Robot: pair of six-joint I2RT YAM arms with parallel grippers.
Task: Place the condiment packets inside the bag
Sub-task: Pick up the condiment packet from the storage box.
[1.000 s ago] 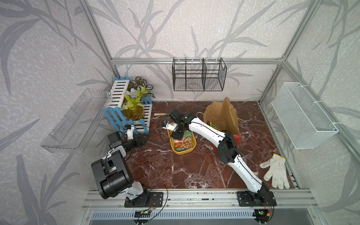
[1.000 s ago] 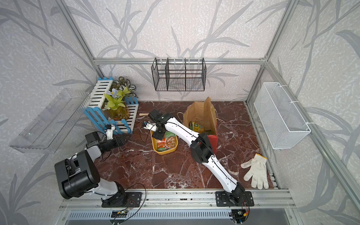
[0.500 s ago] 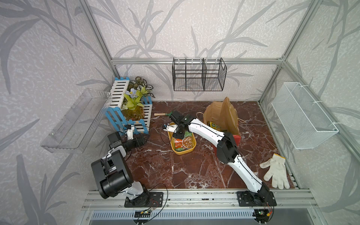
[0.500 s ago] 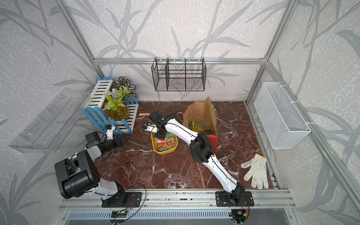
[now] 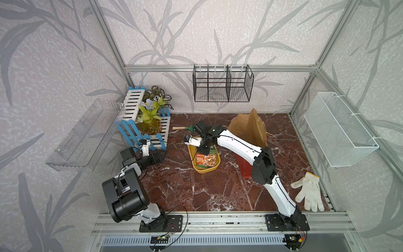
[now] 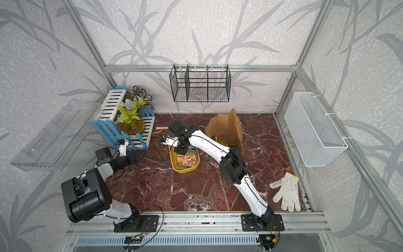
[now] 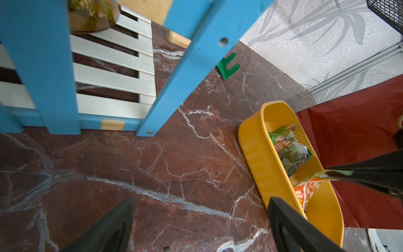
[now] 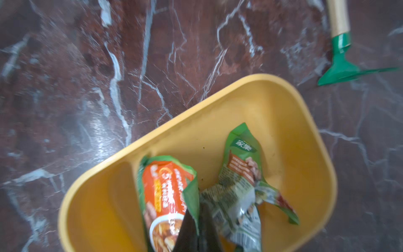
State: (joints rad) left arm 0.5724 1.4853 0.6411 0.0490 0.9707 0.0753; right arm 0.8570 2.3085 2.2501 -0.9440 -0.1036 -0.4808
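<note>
Two condiment packets lie in the yellow tray (image 5: 207, 171) (image 6: 185, 170) at mid-table: an orange-red one (image 8: 165, 192) (image 7: 305, 192) and a crumpled green one (image 8: 237, 185) (image 7: 287, 148). My right gripper (image 8: 197, 216) (image 5: 204, 150) (image 6: 182, 150) reaches down over the tray and is shut on the green edge of the orange-red packet. The bag (image 5: 248, 131) (image 6: 226, 131), red outside and brown inside, stands open just right of the tray, with a packet (image 6: 220, 139) showing inside. My left gripper (image 7: 200, 200) (image 5: 162, 156) hangs open and empty over bare table, left of the tray.
A blue and white slatted planter (image 5: 146, 126) stands at the back left, close to my left arm. A small green rake (image 8: 340, 63) (image 5: 181, 128) lies behind the tray. A white glove (image 5: 309, 192) lies front right. A white mesh basket (image 5: 340, 131) and a black wire rack (image 5: 222, 85) hang on the walls.
My right gripper has closed on the orange-red packet's edge and risen a little. The left arm has not moved.
</note>
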